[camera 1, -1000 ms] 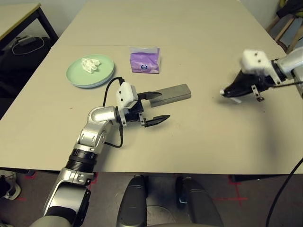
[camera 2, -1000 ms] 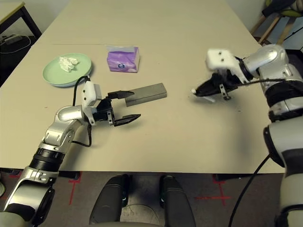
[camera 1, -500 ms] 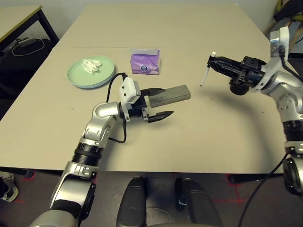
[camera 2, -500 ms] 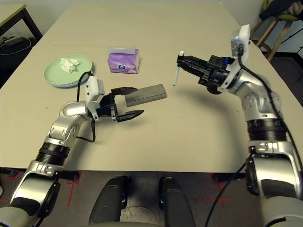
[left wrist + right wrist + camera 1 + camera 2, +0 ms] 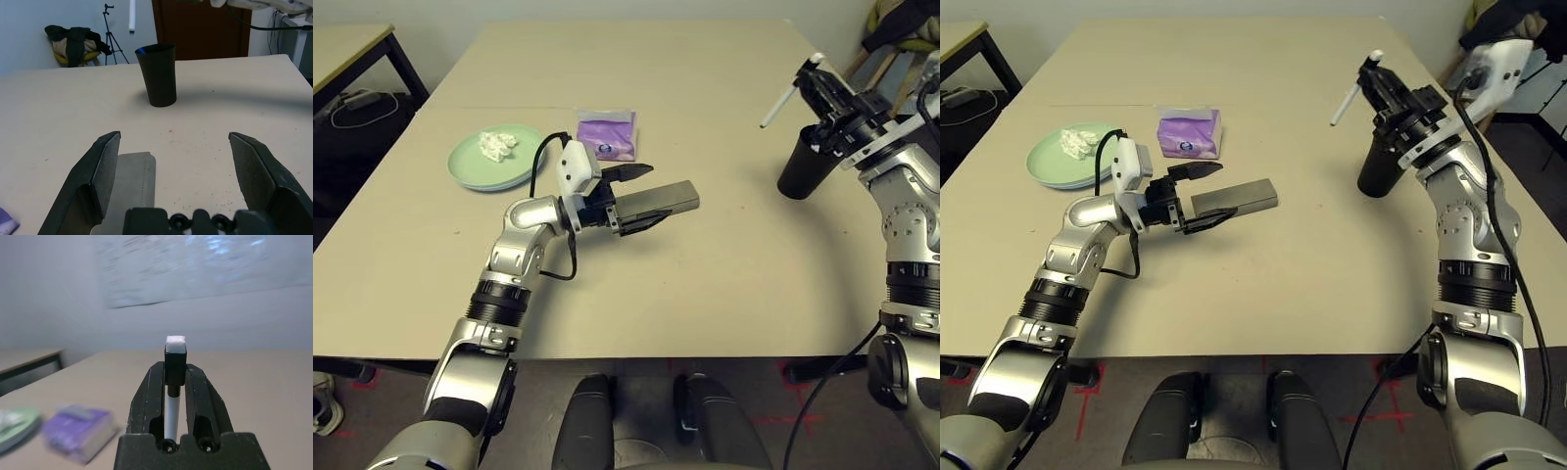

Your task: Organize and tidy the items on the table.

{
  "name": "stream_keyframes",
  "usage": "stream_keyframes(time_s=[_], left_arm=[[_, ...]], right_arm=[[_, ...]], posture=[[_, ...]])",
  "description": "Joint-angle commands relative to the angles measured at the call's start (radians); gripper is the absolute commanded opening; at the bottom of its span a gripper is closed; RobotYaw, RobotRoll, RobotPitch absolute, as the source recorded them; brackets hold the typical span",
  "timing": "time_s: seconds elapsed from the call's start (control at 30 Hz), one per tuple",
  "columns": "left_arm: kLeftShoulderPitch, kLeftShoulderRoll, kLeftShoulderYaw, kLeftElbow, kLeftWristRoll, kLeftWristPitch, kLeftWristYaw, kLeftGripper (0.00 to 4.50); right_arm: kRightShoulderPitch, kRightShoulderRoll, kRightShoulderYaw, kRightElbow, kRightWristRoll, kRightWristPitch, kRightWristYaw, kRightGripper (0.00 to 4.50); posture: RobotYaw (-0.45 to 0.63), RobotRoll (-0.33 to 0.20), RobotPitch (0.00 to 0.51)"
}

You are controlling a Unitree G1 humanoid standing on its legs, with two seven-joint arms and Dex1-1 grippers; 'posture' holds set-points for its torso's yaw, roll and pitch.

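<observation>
My left gripper point(image 5: 642, 196) stands open, its black fingers point(image 5: 105, 166) in the air above the near end of the grey oblong glasses case point(image 5: 661, 201); the case point(image 5: 131, 188) lies on the table below them. My right gripper point(image 5: 1383, 83) is raised at the right and shut on a white pen point(image 5: 1346, 100), which slants out just above the black cup point(image 5: 800, 161). In the right wrist view the pen point(image 5: 172, 411) is pinched between the fingers. A pale-green plate point(image 5: 470, 166) with crumpled white tissue point(image 5: 496, 144) sits at the left, the purple tissue pack point(image 5: 605, 134) beside it.
The beige table point(image 5: 705, 284) has bare room in the middle and along the front. A smaller black-legged desk point(image 5: 347, 44) stands off its far left corner. A chair with clothes point(image 5: 909, 24) stands past the right edge.
My right arm has lifted the pen from low over the table up and right, above the black cup. My left gripper has risen a little, its fingers above the case's near end.
</observation>
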Motion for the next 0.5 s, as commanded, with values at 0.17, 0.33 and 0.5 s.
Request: stream_keyframes(time_s=[0.17,0.33,0.5], left_arm=[[-0.031,-0.017,0.018,-0.013,-0.013,0.07,0.034,4.5],[-0.04,-0.021,0.018,-0.004,-0.006,0.053,0.032,4.5],[-0.035,-0.022,0.014,0.002,0.0,0.037,0.028,4.5]], right_arm=[[-0.061,-0.023,-0.021,0.019,-0.1,0.083,-0.24,0.41],[-0.067,-0.05,-0.012,0.027,-0.157,0.163,-0.317,0.41],[-0.056,-0.048,-0.003,0.02,-0.17,0.204,-0.321,0.41]], posture=[[0.11,0.0,0.063],[0.11,0.0,0.059],[0.1,0.0,0.064]])
